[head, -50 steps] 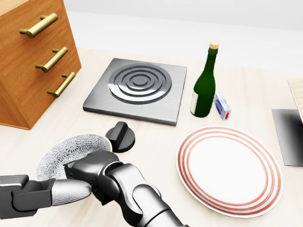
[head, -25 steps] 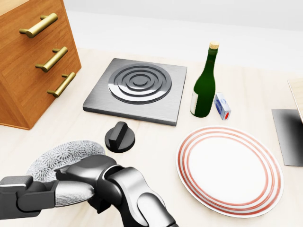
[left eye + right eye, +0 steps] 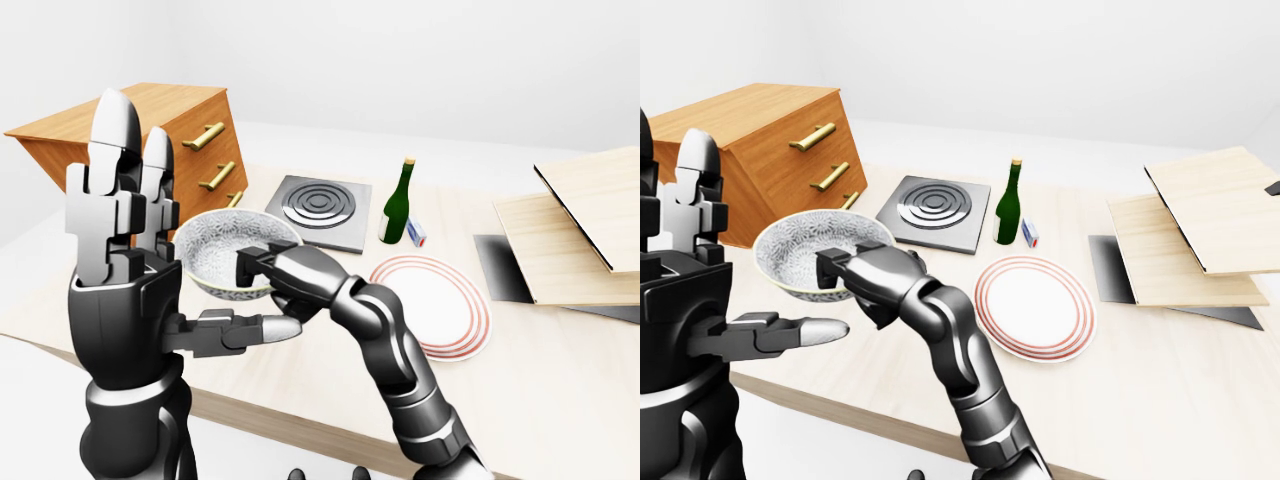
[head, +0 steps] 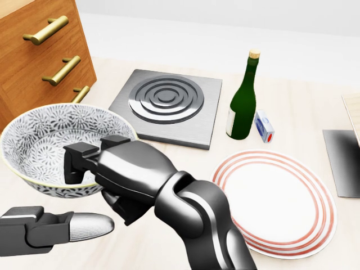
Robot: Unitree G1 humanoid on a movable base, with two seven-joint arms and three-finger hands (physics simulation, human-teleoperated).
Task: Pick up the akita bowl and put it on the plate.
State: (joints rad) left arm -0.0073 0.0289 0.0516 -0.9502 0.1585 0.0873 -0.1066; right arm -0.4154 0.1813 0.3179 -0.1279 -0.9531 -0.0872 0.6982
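I hold the akita bowl (image 4: 59, 147) up in the air with my right hand (image 4: 121, 180) — my fingers (image 4: 84, 162) are clenched on its near rim, one part inside and the rest under it. The bowl sits level, open side up, off the table (image 4: 185, 166). My left hand (image 3: 125, 260) is up beside the bowl with its fingers straight and apart, holding nothing.

The plate (image 4: 274, 202) lies flat on the table, well off to the right of the bowl in the head view — and lower down. The black stove knob stands between them. The green bottle (image 4: 243, 101) is above the plate in that view, so I think I should swing right and low, away from it.
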